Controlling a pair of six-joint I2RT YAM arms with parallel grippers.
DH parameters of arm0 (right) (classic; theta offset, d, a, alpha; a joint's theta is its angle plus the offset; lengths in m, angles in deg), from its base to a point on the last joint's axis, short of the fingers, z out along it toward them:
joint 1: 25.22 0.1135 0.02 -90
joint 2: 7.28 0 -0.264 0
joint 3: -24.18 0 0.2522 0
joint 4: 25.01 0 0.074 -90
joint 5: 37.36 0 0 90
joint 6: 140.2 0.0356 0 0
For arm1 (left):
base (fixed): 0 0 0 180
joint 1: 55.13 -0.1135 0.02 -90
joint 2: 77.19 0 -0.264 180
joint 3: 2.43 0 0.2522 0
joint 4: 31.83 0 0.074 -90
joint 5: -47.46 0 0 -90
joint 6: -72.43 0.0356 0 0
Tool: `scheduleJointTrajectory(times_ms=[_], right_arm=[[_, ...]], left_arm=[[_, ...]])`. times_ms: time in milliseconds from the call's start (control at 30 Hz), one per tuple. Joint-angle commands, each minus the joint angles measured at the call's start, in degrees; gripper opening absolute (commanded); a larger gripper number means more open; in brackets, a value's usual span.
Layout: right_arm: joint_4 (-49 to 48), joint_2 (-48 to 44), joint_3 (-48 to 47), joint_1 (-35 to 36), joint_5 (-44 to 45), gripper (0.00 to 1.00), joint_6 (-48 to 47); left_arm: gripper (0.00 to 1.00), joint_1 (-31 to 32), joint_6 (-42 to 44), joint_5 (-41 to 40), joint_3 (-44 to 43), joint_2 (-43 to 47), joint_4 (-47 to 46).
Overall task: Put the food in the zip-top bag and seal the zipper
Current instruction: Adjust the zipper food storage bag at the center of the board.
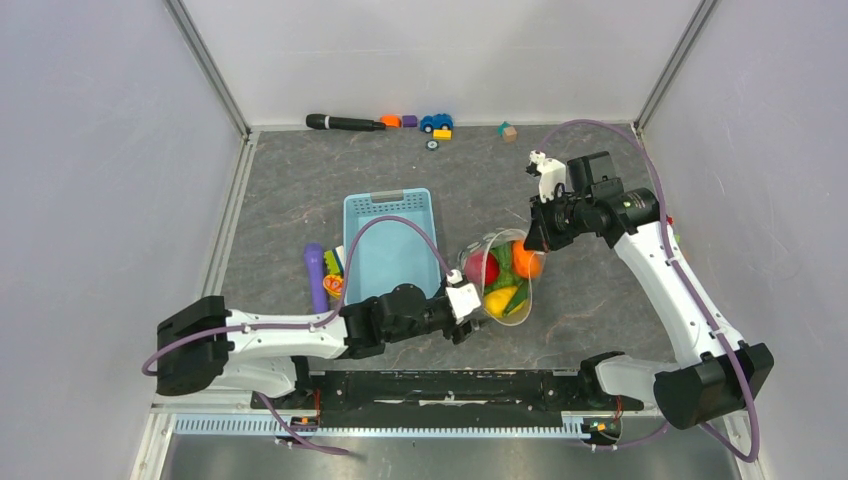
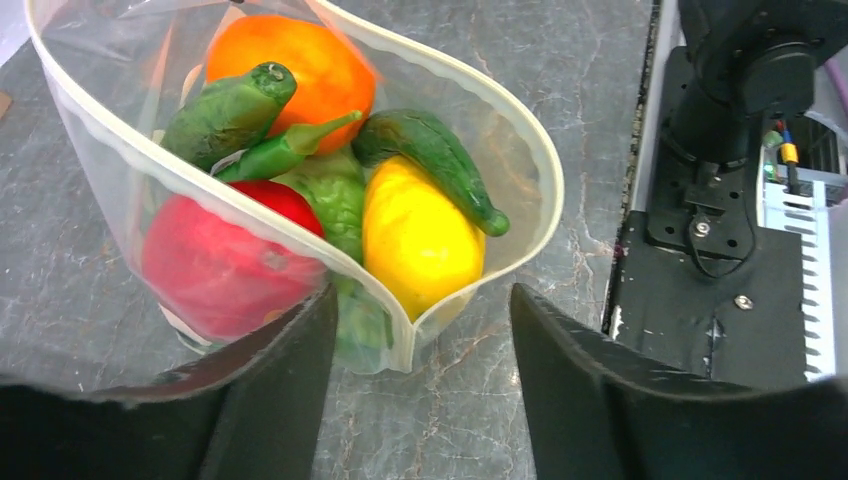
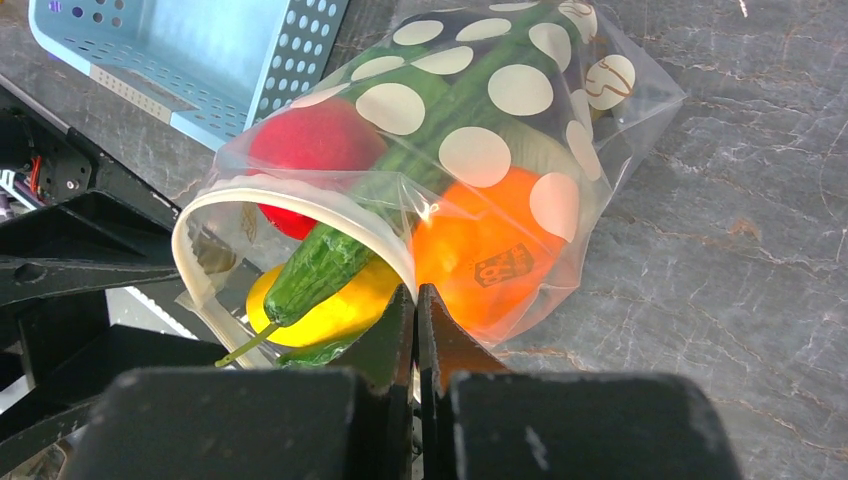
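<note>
The zip-top bag (image 1: pixel 503 285) lies on the table with its mouth towards the arms, and its zipper (image 2: pixel 545 170) gapes in a wide loop. Inside is the food: an orange piece (image 2: pixel 300 60), a red piece (image 2: pixel 215 265), a yellow piece (image 2: pixel 420 235), a green cucumber (image 2: pixel 435 160) and leafy green. My left gripper (image 2: pixel 422 300) is open, its fingers either side of the near corner of the mouth. My right gripper (image 3: pixel 416 292) is shut on the zipper (image 3: pixel 260 190) at the far end of the mouth, beside the orange piece (image 3: pixel 490 250).
A light-blue basket (image 1: pixel 390 245) stands just left of the bag. A purple rod (image 1: pixel 316 275) and small toys lie at the basket's left side. A black stick (image 1: pixel 345 123), a toy car (image 1: pixel 436 122) and blocks line the back wall.
</note>
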Motion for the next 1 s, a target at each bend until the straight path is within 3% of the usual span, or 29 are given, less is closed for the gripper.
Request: scheduleJointTrajectory(times_ms=[0,200,300,433,500,600,733,833,900,967], right_arm=[[0.0,-0.5,-1.5,-0.2,-2.6,0.0,0.8],[0.0,-0.4,-1.8,-0.6,-2.6,0.0,0.9],[-0.1,0.1,-1.8,-0.8,-2.6,0.0,0.9],[-0.1,0.3,-2.0,-0.9,-1.0,0.01,-0.3],[-0.7,-0.4,-2.6,-0.9,0.5,0.14,-0.3],[-6.2,-3.1,-2.2,-1.0,0.3,0.43,-1.5],[-17.2,-8.8,1.3,-0.9,-0.6,0.69,1.9],[-18.7,-12.2,1.0,-0.9,4.2,0.88,2.2],[-18.4,-14.7,1.2,-0.9,8.3,0.98,2.5],[-18.2,-18.7,3.3,-0.9,13.1,0.98,3.9]], left_arm=[[0.64,0.5,3.8,-4.1,-0.4,-1.6,-6.2],[0.35,0.5,5.5,-4.0,-0.9,-2.7,-5.2],[0.02,0.5,5.1,-3.7,-1.3,-2.7,-4.8],[0.02,0.5,4.4,-6.0,-1.3,-1.4,-5.7],[0.02,0.4,2.6,-7.9,-0.8,-0.6,-7.2],[0.02,0.3,-2.0,-8.7,-0.7,0.4,-8.6],[0.02,0.3,-6.5,-9.5,-3.5,0.3,-4.5],[0.02,0.3,-10.1,-11.1,-6.1,0.5,-1.2],[0.02,0.2,-12.1,-12.4,-7.9,0.8,0.7],[0.02,-0.4,-14.3,-15.2,-10.2,1.0,3.2]])
